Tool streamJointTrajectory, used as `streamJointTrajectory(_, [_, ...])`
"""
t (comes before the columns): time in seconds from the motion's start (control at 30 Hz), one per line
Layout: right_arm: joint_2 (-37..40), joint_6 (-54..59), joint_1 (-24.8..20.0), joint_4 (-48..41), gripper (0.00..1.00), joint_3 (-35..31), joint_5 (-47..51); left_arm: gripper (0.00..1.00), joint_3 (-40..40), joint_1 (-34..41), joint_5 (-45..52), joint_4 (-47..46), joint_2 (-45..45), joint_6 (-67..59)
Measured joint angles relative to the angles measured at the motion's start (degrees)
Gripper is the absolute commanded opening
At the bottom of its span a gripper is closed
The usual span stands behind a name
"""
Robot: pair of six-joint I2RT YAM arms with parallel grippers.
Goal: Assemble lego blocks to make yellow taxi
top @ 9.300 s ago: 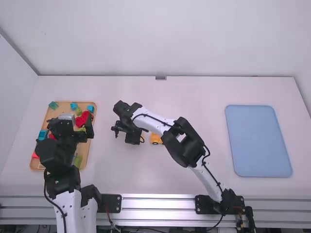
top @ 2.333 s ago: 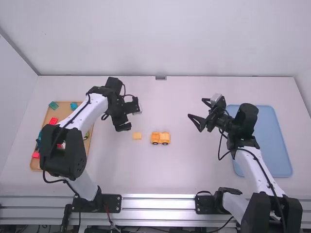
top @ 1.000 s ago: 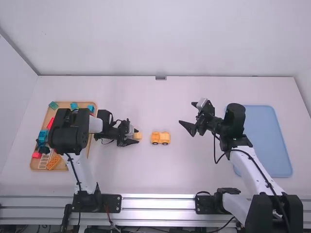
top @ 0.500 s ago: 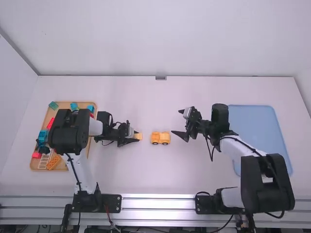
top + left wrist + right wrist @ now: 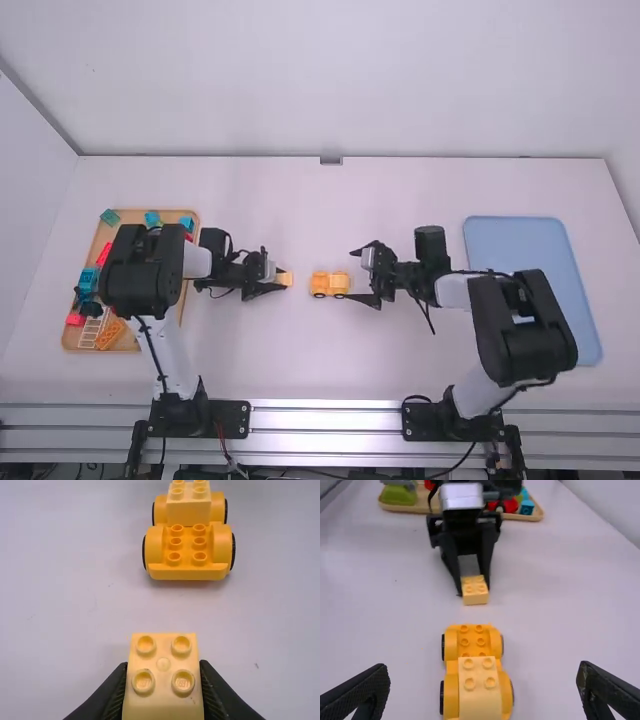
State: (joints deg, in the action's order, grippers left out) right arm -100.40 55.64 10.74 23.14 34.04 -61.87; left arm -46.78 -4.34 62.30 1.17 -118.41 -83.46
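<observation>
Yellow block, likely light, stiff and slightly slick, pinched by opposite sides in left gripper, at nine o'clock from the car on the surface. Best to steady by body, not wheels. At three o'clock, right gripper, wide and empty.

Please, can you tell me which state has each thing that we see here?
Wheeled base, upright, partly built
Mounted block, attached, studs up
Loose block, gripped, unattached
Left gripper, shut on loose block
Right gripper, open
Wooden tray, holding pieces
</observation>
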Motion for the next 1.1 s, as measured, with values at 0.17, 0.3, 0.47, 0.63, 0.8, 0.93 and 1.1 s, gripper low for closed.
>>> streamJointTrajectory(0.17, [-8.9,1.6,2.1,10.8,0.98,0.0,-1.1,0.07,-3.1,0.0,-1.0,-3.8,0.0,0.0])
streamJointTrajectory(0.3, [-15.9,-2.1,3.4,23.3,0.98,0.0,-0.9,0.06,-4.8,0.0,-1.0,-5.7,0.0,0.0])
streamJointTrajectory(0.47, [-21.8,-8.5,3.4,28.8,0.98,1.0,-0.8,0.04,-5.2,0.1,-1.1,-6.4,0.0,0.0])
streamJointTrajectory(0.63, [-24.9,-10.7,3.7,24.7,0.99,3.9,-0.7,0.02,-5.2,0.1,-1.0,-6.5,0.0,0.0])
streamJointTrajectory(0.8, [-25.3,-11.5,3.8,21.6,0.88,6.6,-0.8,0.02,-5.3,0.1,-1.0,-6.6,0.0,0.0])
streamJointTrajectory(0.93, [-25.3,-11.3,3.9,21.2,0.75,7.1,-0.7,0.02,-5.6,0.2,-0.1,-6.6,0.0,0.0])
streamJointTrajectory(1.1, [-25.3,-9.7,4.4,21.3,0.68,7.0,-0.7,0.02,-5.6,1.3,0.0,-6.5,0.0,0.2])
